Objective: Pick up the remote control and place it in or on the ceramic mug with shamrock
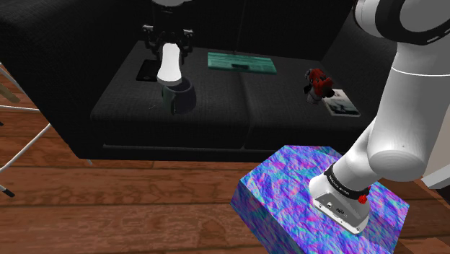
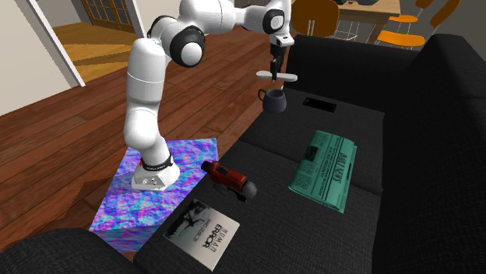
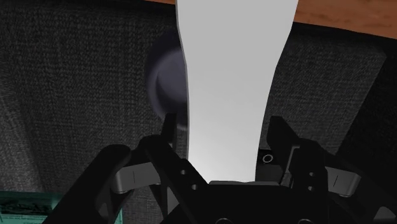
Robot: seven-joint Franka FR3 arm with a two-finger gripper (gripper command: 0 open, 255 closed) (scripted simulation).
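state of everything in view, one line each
tool: shut on the remote
remote: white, held above the mug, not yet in it
mug: dark, upright on the sofa
newspaper: folded, lying flat
red gadget: lying on the seat
magazine: closed, lying flat
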